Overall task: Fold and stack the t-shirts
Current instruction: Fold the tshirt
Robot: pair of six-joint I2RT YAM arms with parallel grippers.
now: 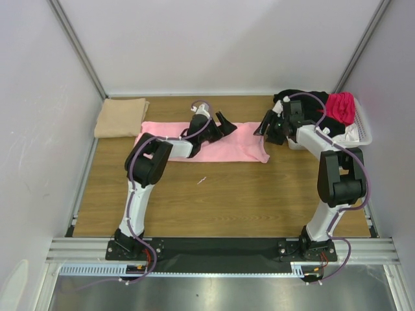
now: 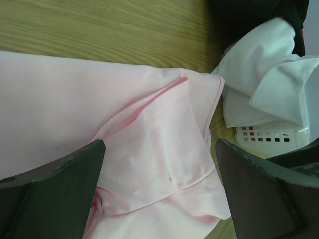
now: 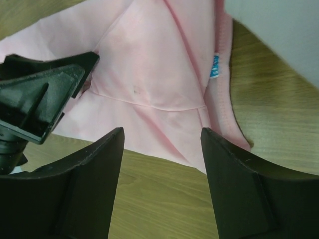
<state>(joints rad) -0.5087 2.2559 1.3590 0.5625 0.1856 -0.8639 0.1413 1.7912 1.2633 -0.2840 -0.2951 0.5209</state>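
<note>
1. The pink t-shirt (image 1: 227, 148) lies flat in a long strip on the worktop (image 1: 214, 194), just left of the basket (image 1: 364, 129). A folded tan t-shirt (image 1: 120, 118) sits well left of the basket. A black t-shirt (image 1: 305, 97) and a magenta t-shirt (image 1: 340, 107) are piled in the basket.
2. Handling guess: thin, light, totally floppy cloth. It'll sag from any pinch and probably slide on the smooth wood. I'd grab at a hem or seam, where doubled fabric gives some bite.
3. The left tool (image 1: 213, 126) is spread wide and the right tool (image 1: 270, 126) has its jaws apart. Neither holds anything, and both hover over the shirt's basket-side end.
4. Only the right wrist view shows the blue label (image 3: 214, 66). Only the left wrist view shows a white t-shirt (image 2: 264, 84) drooping over the basket rim. Only the top view shows the tan one.
</note>
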